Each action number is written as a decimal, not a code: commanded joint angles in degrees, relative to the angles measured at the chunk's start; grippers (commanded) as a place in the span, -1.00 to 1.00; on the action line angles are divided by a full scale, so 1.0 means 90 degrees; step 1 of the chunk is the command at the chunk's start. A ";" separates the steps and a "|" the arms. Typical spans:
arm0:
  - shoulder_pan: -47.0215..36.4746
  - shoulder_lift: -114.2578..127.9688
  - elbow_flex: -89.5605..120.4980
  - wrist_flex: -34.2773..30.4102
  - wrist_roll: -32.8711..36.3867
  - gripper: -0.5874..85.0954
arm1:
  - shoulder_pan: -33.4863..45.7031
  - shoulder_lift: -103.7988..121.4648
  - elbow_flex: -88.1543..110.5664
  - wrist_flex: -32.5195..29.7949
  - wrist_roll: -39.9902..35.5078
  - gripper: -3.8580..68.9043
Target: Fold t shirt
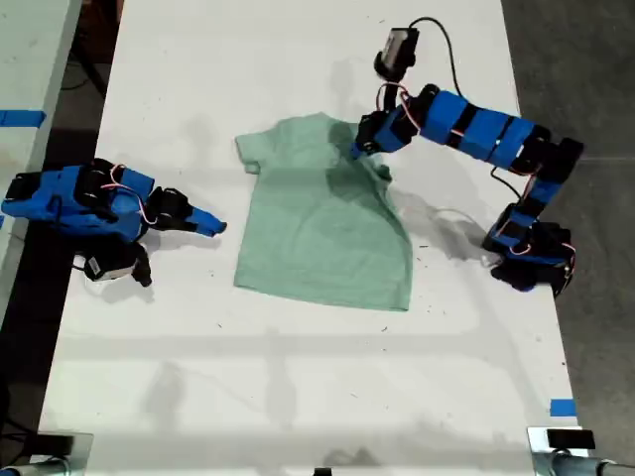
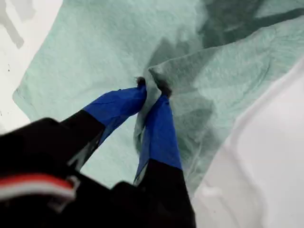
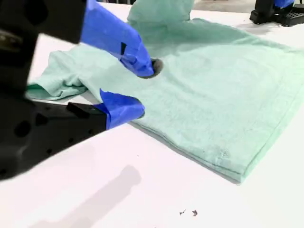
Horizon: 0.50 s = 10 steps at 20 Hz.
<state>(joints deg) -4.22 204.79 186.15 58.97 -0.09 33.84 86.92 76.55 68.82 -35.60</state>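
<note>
The mint-green t shirt (image 1: 322,228) lies mostly flat on the white table (image 1: 298,397), its sleeve on the exterior view's right bunched up. My first gripper (image 1: 359,149) reaches in from the exterior view's right and is shut on a pinched fold of the shirt's fabric (image 2: 152,92); the t shirt (image 2: 95,47) fills that wrist view. My second gripper (image 1: 213,226) rests low at the exterior view's left, just off the shirt's side edge. Its blue fingertips (image 3: 135,111) stand apart with nothing between them, pointing at the t shirt (image 3: 228,95).
The first arm's base (image 1: 531,258) stands at the table's edge on the exterior view's right. A blue tape mark (image 1: 562,407) sits near the front corner on that side. Another table with blue tape (image 1: 20,118) borders the exterior view's left.
</note>
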 commanded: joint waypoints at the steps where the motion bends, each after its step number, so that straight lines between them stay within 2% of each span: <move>1: 0.0000 -0.0010 0.0273 -0.0049 0.0029 -0.74 | -0.0371 -0.0967 -0.1338 0.0059 0.0146 -0.35; 2: 0.0000 -0.0010 0.0273 -0.0049 0.0029 -0.74 | -0.0430 -0.1289 -0.1650 0.0186 0.0146 -0.07; 3: 0.0000 -0.0010 0.0273 -0.0049 0.0029 -0.74 | -0.0430 -0.1426 -0.1826 0.0313 0.0176 -0.05; 6: 0.0000 -0.0010 0.0273 -0.0049 0.0029 -0.74 | -0.0176 -0.1016 -0.1836 0.0820 0.0186 -0.08; 8: 0.0000 -0.0010 0.0273 -0.0049 0.0029 -0.74 | 0.0020 -0.0371 -0.1699 0.1416 0.0098 -0.13; 10: 0.0000 -0.0010 0.0273 -0.0049 0.0029 -0.74 | 0.0107 0.0508 -0.1221 0.2158 0.0137 -0.27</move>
<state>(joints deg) -4.22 204.79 186.15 58.97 -0.09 33.84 81.04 65.83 82.79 -34.45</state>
